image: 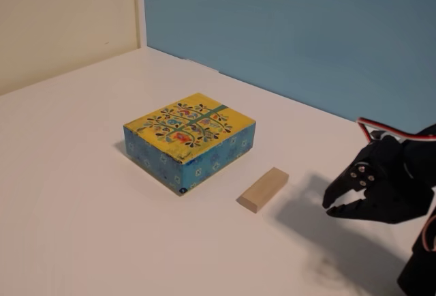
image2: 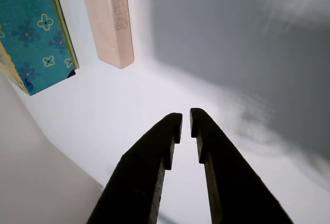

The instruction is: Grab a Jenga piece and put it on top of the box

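On the white table (image: 82,194), a small pale beige wooden Jenga piece (image: 263,189) is seen lying flat just beside the box, apart from it.

The flat squarish box with yellow floral-tree top and blue patterned sides (image: 190,140) is set near the table's middle in the fixed view; nothing is seen on its top. The black two-finger gripper (image: 331,206) is held above the table to the right of the block, well apart from it, nothing gripped. In the wrist view the gripper (image2: 185,122) is shown with fingers nearly closed, only a narrow gap left between the tips. The block (image2: 109,17) and a blue side of the box (image2: 36,33) are seen ahead, top left. A blue wall (image: 293,30) is noted behind.
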